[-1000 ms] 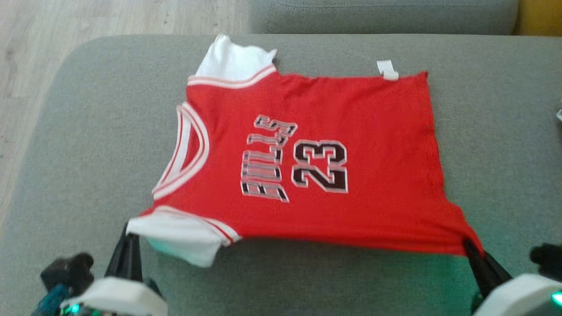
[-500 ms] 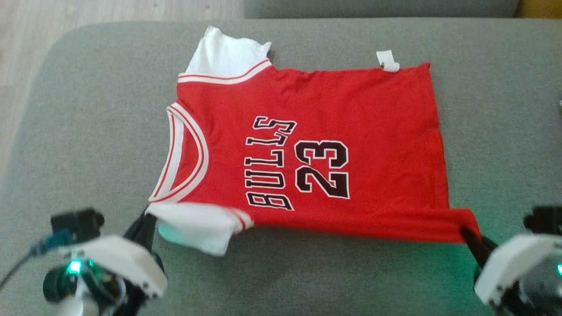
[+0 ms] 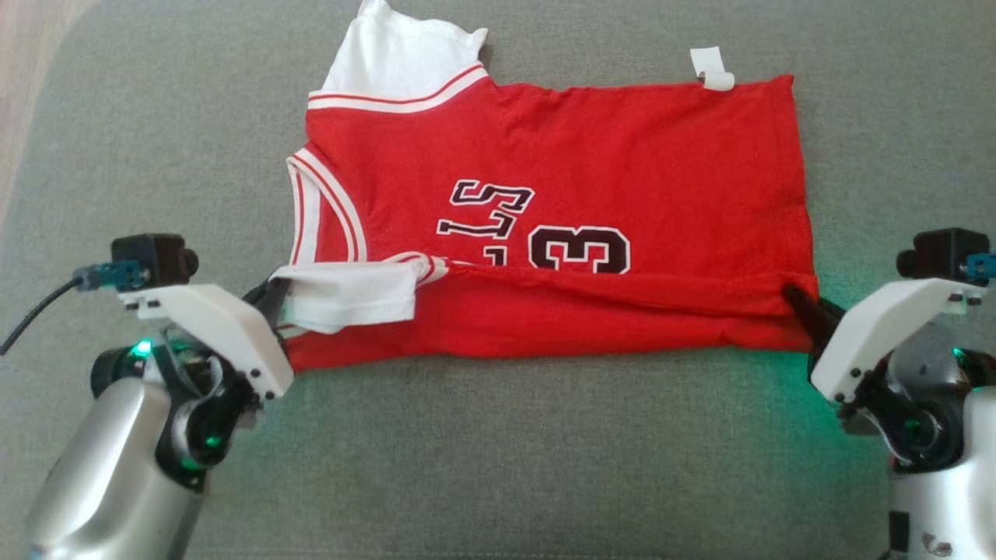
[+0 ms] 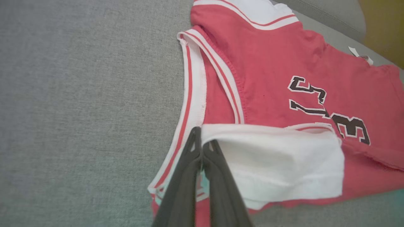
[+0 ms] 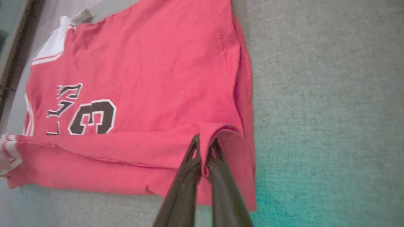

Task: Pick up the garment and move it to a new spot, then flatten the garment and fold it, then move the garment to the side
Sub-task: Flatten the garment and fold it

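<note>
The garment (image 3: 591,163) is a red jersey with white sleeves and black lettering, spread on a grey cushion (image 3: 498,451). Its near edge is lifted and doubled over onto the front, hiding the lower part of the lettering. My left gripper (image 3: 274,292) is shut on the white sleeve corner (image 4: 274,160) at the jersey's left end. My right gripper (image 3: 794,297) is shut on the red hem corner (image 5: 221,135) at the right end. In the left wrist view the left gripper (image 4: 202,145) pinches the sleeve's edge. In the right wrist view the right gripper (image 5: 204,145) pinches the raised red fold.
The far white sleeve (image 3: 397,62) and a white label (image 3: 712,68) lie at the jersey's far edge. Wooden floor (image 3: 23,78) shows at the upper left beyond the cushion. Bare grey cushion lies in front of the jersey and on both sides.
Both grippers have carried the jersey's near edge away from me and over its front, covering half of the lettering. The head camera has tilted down, so the arms show more fully.
</note>
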